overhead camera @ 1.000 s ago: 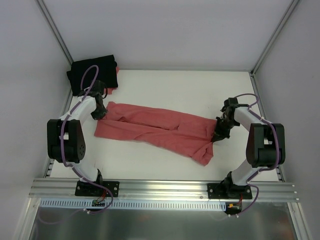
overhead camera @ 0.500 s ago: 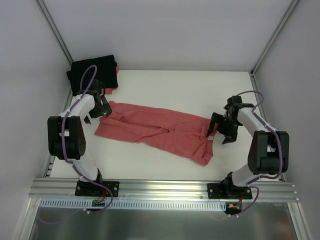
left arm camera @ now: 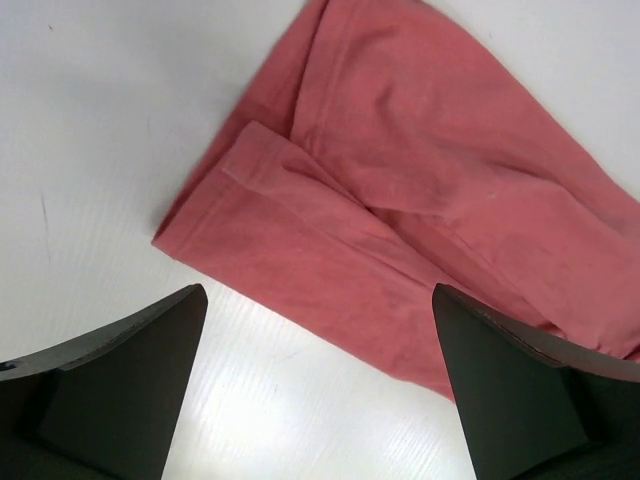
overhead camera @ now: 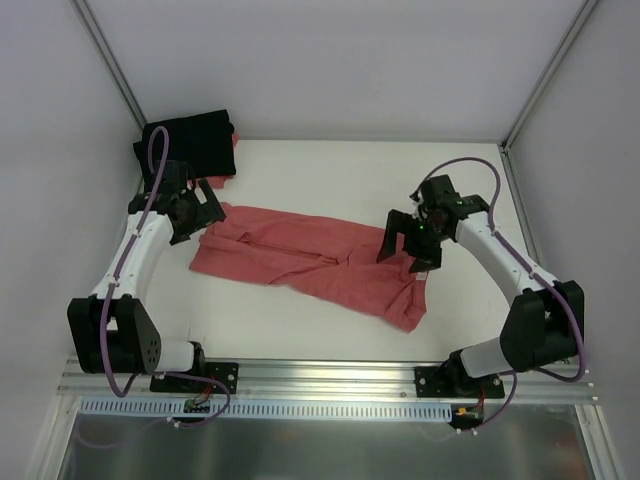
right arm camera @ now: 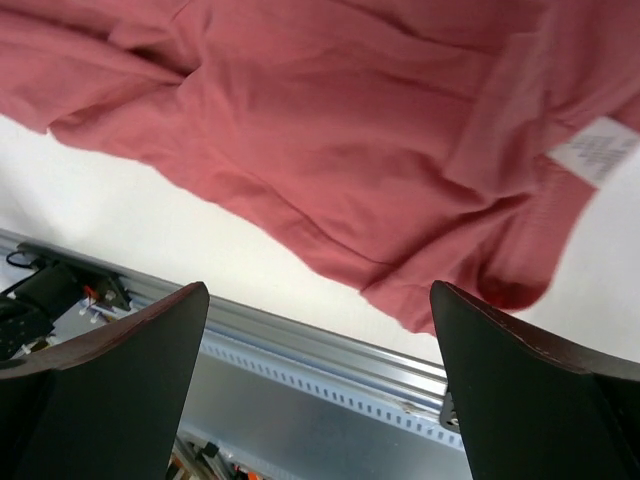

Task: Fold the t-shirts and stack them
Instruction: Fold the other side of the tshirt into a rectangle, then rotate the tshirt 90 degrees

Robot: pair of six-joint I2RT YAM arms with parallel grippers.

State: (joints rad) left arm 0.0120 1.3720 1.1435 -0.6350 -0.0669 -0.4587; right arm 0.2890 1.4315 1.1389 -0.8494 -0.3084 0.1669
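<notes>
Coral-red t-shirt (overhead camera: 310, 262): it lies flat on the tabletop (overhead camera: 330, 180) as a long, rumpled band. It looks to us already folded lengthwise.
Long axis: it slants across the tabletop, from the far-left end beside the left arm to the near-right end, which sags towards the aluminium rail (overhead camera: 330, 375).
Left claw (overhead camera: 200, 215): the jaws are spread wide and carry nothing. It hangs just above the band's left end. In its wrist view the cloth's corner and a turned-over flap lie ahead, between the fingers.
Right claw (overhead camera: 407, 250): it is also wide open and empty, poised over the band's right end. Its wrist view shows the white neck label (right arm camera: 595, 150) off to one side, with cloth ahead of both fingers.
Relation that matters: each claw sits over its own end of the band, so neither has to reach across. We judge the next fold to be end over end along that slanted axis.
Black t-shirt (overhead camera: 190, 145): it sits folded in the far-left corner, near the left claw and well apart from the right one. We judge the left arm the better placed to stack onto it.
Surface: the tabletop is white, smooth and matte. The soft cotton will probably drag and bunch rather than slide cleanly.
Room: bare tabletop lies beyond the band and on its near side. Walls close in on the left, right and far sides.
Risk: with the creases at mid-band, we expect an uneven pinch to skew the fold.
</notes>
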